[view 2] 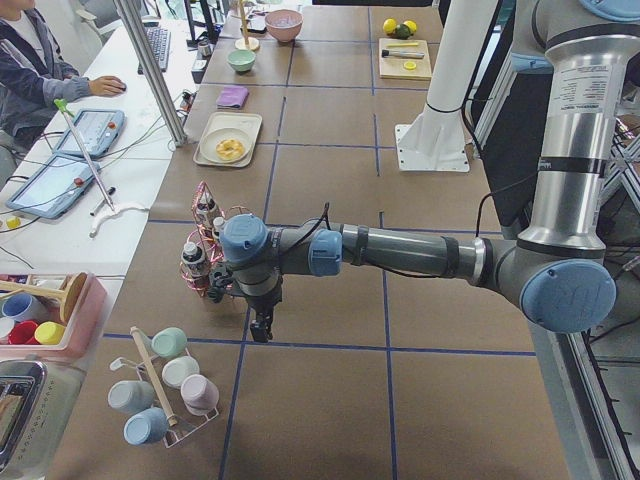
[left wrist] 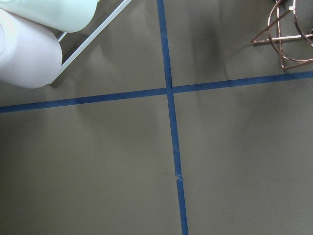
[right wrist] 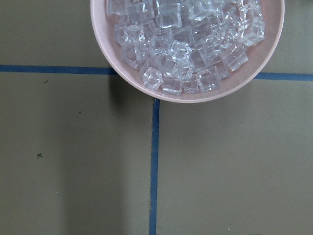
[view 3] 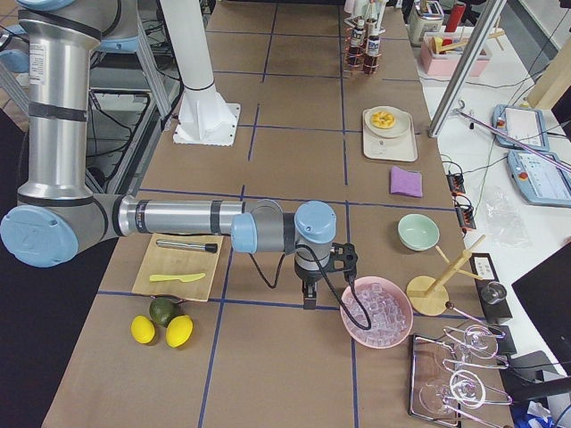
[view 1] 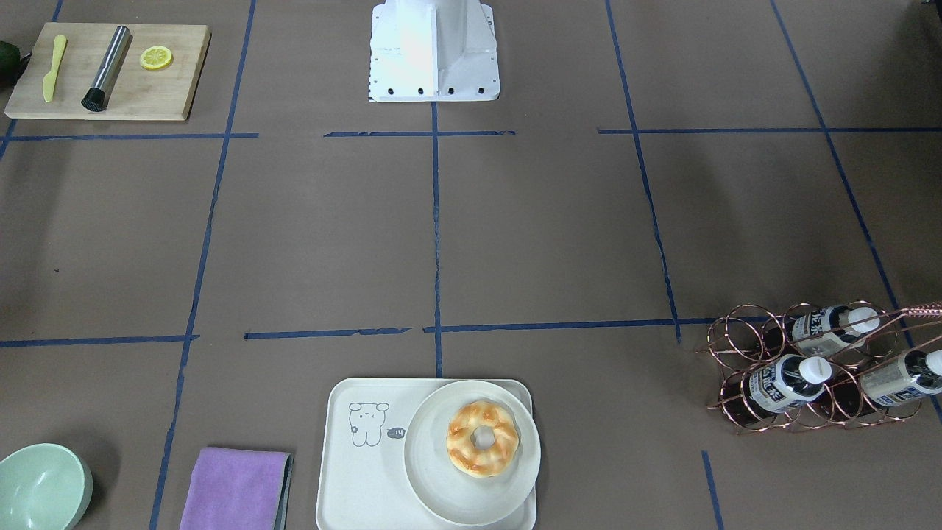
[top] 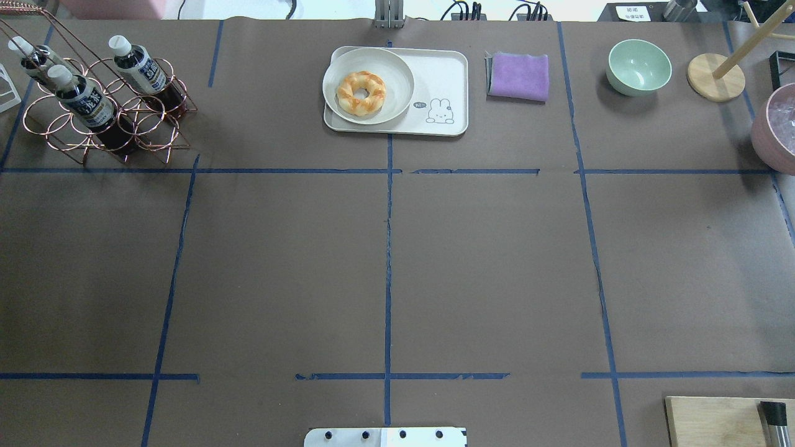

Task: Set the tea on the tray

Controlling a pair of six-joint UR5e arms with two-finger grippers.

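Three tea bottles lie in a copper wire rack (view 1: 743, 346): one (view 1: 835, 327), a second (view 1: 787, 383) and a third (view 1: 901, 377); they also show in the overhead view (top: 84, 99). The cream tray (view 1: 353, 486) with a small cartoon drawing holds a round plate (view 1: 434, 478) with a donut (view 1: 482, 439). My left gripper (view 2: 260, 328) hangs above the table beside the rack (view 2: 205, 260), on the side away from the tray. My right gripper (view 3: 309, 299) hangs at the table's other end beside a pink bowl of ice (view 3: 376, 312). Whether either gripper is open or shut cannot be told.
A purple cloth (view 1: 235, 489) and a green bowl (view 1: 40, 486) lie beside the tray. A wooden board (view 1: 110, 70) holds a knife, a steel cylinder and a lemon slice. A mug stand (view 2: 165, 385) stands near my left gripper.
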